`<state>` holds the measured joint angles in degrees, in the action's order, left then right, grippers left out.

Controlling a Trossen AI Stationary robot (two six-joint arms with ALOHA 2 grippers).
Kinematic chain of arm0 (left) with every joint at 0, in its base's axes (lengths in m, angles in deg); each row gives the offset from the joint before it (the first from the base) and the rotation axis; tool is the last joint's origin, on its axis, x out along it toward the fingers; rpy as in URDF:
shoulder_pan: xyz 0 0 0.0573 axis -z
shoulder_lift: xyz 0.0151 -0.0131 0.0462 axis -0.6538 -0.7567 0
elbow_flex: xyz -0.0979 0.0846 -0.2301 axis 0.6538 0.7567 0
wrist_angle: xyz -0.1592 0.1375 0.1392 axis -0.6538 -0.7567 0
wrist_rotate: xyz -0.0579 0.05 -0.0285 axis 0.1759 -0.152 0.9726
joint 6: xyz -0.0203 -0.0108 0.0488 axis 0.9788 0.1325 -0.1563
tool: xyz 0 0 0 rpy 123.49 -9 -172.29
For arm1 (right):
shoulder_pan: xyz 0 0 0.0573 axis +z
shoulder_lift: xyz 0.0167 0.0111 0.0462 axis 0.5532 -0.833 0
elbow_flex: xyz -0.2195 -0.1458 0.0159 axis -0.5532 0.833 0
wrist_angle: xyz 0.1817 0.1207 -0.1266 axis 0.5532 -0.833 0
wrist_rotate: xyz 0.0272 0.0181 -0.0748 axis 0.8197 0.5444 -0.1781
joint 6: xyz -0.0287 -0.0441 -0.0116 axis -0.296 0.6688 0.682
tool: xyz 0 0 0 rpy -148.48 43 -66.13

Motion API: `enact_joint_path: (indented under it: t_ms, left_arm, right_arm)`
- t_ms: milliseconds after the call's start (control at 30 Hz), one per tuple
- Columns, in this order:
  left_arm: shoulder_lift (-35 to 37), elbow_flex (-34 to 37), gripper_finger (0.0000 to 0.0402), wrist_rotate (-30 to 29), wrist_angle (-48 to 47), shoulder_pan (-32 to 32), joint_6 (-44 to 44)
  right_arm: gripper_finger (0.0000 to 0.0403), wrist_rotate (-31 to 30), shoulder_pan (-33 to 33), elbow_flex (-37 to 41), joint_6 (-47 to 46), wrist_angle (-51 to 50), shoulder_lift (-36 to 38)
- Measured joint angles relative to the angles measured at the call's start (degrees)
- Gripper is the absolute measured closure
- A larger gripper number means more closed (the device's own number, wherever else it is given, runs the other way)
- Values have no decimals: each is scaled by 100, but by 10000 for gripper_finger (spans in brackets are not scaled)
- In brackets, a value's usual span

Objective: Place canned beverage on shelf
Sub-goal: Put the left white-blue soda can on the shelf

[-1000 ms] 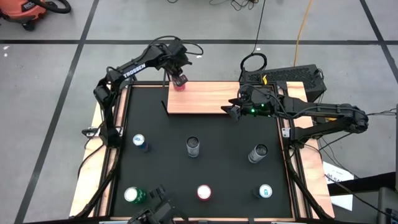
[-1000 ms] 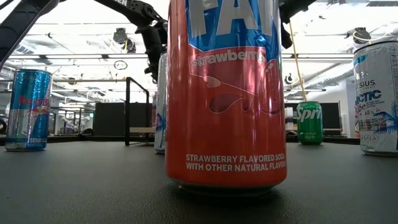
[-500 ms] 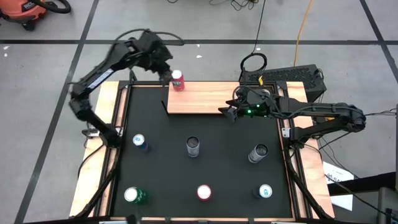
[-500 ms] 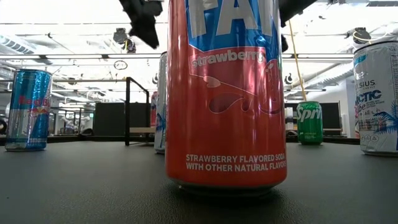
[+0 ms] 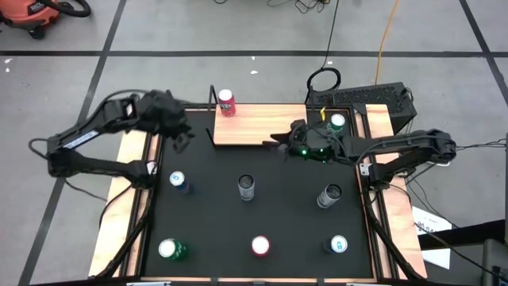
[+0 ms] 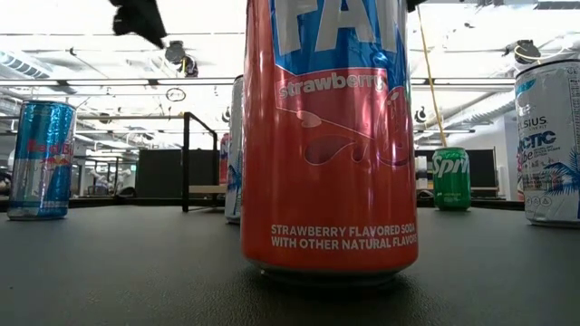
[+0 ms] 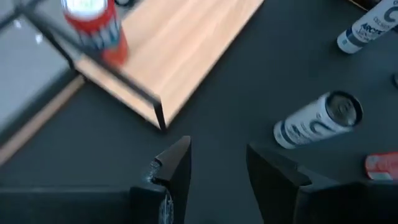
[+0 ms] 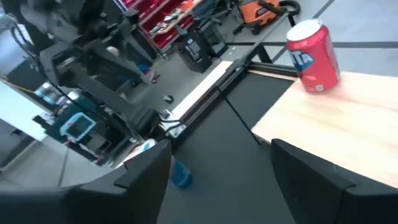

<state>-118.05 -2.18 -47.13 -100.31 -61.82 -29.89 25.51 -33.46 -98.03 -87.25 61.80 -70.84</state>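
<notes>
The shelf (image 5: 258, 125) is a light wood board lying at the far edge of the black tabletop (image 5: 262, 214). A red can (image 5: 227, 102) stands upright on its far left corner — free of any gripper. The left gripper (image 5: 179, 133) hangs just off the shelf's left end, empty. The right gripper (image 5: 278, 143) sits over the shelf's near edge, right of middle. Six more cans stand on the tabletop nearer than the shelf.

A red canned beverage (image 5: 227, 102) stands upright on the shelf (image 5: 262, 125), at its far-left corner, in the upper middle of the overhead frame. Its silver lid faces up, and white lettering shows on its side. The shelf is a light natural-wood board lying flat at the back edge of the black surface (image 5: 206, 214), with a thin black rod bracket (image 5: 210, 137) at its left end.
</notes>
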Motion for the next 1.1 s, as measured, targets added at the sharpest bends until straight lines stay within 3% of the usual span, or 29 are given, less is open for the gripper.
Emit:
enact_joint_path:
  t_ms: [233,467,667,900,1100]
  left_arm:
    - [495,1036,206,-69,256,648,880]
    - [275,1718,187,344,2366,1416,1154]
    - [-289,1760,187,279,3901,1769,1443]
    - [-1008,1759,187,10,4486,2067,1776]
    - [-1448,1761,187,-130,4503,2480,2206]
  right_arm:
    - [139,-353,417,0,-140,-7,-68]
    - [138,-313,490,-2,-175,-891,400]
    - [138,-433,486,-2,-935,-2595,1316]
    - [138,-659,486,-2,-1573,-4652,1892]
    - [138,-366,486,-2,-1494,-4804,1833]
